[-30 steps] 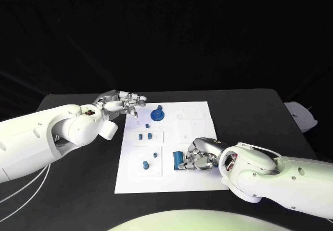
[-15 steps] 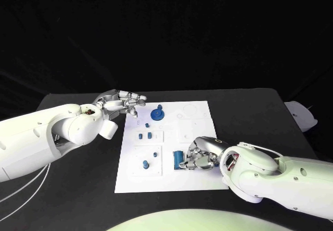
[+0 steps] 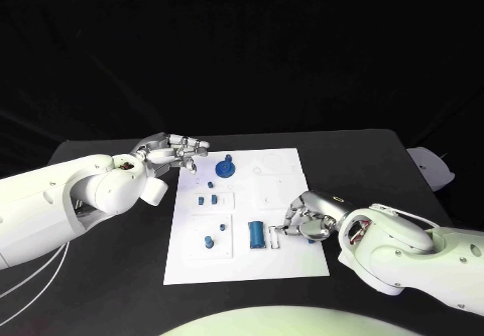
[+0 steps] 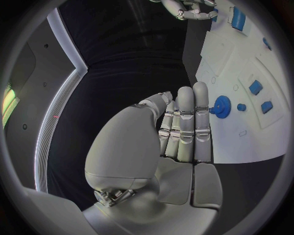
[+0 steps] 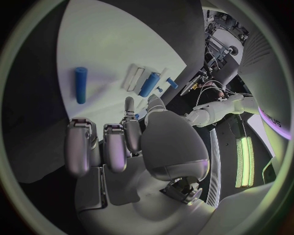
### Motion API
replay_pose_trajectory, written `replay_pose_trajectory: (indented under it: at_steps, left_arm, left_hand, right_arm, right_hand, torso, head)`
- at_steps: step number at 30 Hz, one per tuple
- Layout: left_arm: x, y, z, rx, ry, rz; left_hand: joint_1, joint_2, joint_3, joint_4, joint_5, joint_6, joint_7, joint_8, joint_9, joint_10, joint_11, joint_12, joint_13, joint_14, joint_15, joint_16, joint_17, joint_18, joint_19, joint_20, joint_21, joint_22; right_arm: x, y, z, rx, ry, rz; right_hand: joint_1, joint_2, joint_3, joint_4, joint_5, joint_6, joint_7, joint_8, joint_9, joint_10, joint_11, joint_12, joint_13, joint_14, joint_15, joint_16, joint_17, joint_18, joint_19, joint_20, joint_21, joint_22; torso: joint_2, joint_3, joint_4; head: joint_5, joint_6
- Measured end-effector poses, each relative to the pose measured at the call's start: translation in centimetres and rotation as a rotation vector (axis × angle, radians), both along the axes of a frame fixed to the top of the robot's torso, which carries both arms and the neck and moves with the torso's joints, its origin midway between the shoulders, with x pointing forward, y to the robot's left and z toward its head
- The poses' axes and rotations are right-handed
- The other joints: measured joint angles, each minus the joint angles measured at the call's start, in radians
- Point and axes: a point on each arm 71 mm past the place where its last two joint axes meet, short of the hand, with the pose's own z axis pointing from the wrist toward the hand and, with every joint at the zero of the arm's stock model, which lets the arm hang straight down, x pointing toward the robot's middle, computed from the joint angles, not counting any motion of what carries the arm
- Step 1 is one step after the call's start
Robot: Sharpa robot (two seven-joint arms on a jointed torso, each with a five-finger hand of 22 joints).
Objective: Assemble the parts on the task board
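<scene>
Robot hand [image 3: 310, 218] — right, empty, fingers curled — beside blue cylinder [image 3: 258, 234].

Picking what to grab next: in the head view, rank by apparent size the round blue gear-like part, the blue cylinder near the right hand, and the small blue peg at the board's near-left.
1. Blue cylinder and round blue gear-like part: look about alike, unranked.
2. Small blue peg, smallest.

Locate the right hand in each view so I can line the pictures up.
Head view: right hand at the task board's right edge, beside the blue cylinder.
Left wrist view: right hand near the circle's rim, beyond the board.
Right wrist view: its own palm and fingers, mid-circle.
Shared landmark: the white task board.
</scene>
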Motion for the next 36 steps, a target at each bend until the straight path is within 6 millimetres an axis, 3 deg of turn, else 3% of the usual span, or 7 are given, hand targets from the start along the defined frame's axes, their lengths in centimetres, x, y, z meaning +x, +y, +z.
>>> replay_pose_trajectory:
  at_steps: [6,12,21,36]
  left_arm:
    - [0.0,-0.1,0.0,-0.001,0.0,-0.002]
    - [0.0,0.0,0.0,0.0,-0.001,0.0]
    - [0.0,0.1,0.0,0.0,-0.001,0.001]
    - [0.0,0.2,0.0,0.0,0.0,0.001]
  left_hand:
    - [0.0,0.0,0.0,0.0,0.0,0.0,0.0,0.0,0.0,0.0,0.0,0.0,0.0,0.0,0.0,0.0,0.0,0.0,0.0,0.0,0.0,0.0]
    - [0.0,0.0,0.0,0.0,0.0,0.0,0.0,0.0,0.0,0.0,0.0,0.0,0.0,0.0,0.0,0.0,0.0,0.0,0.0,0.0,0.0,0.0]
    - [0.0,0.0,0.0,0.0,0.0,0.0,0.0,0.0,-0.001,-0.004,-0.004,0.0,0.0,0.0,0.0,0.0,-0.001,0.0,0.0,0.0,0.0,-0.001]
    - [0.0,0.0,0.0,0.0,0.0,0.0,0.0,0.0,-0.001,-0.004,-0.004,0.0,0.0,0.0,0.0,0.0,-0.001,0.0,0.0,0.0,0.0,-0.001]
  right_arm:
    - [0.4,-3.8,0.2,-0.047,-0.008,-0.084]
    - [0.4,-5.6,0.2,-0.092,-0.023,-0.108]
    - [-0.1,-5.9,-0.4,-0.138,-0.037,-0.088]
    - [-0.4,-4.7,-2.2,-0.175,-0.025,-0.042]
  right_hand:
    - [0.016,-0.003,-0.003,-0.003,0.0,-0.006,0.006,-0.014,-0.007,-0.002,0.009,0.0,0.0,0.0,0.007,0.0,0.0,0.0,0.0,0.0,0.0,0.0]
    - [0.023,-0.006,-0.005,-0.005,0.0,-0.005,0.005,-0.019,-0.01,-0.005,0.012,-0.016,0.005,0.0,0.007,0.0,0.0,0.0,-0.002,0.002,0.0,0.0]
    - [0.033,-0.004,-0.011,-0.005,0.0,0.017,-0.001,-0.019,-0.01,-0.006,0.013,-0.02,0.02,0.0,0.008,0.0,0.0,0.0,-0.004,0.004,0.0,0.0]
    - [0.033,-0.004,-0.014,-0.003,0.0,0.025,-0.006,-0.019,-0.01,-0.007,0.014,-0.02,0.021,0.0,0.008,-0.004,0.0,0.0,-0.004,0.004,0.0,0.0]
  torso:
    - [-0.002,-0.0018,-0.0021]
    - [-0.003,-0.0019,-0.0055]
    - [-0.004,-0.0023,-0.008]
    - [-0.004,-0.0016,-0.0079]
  head:
    - [-0.019,0.0]
    - [-0.034,0.001]
    - [-0.045,0.0]
    - [-0.041,-0.003]
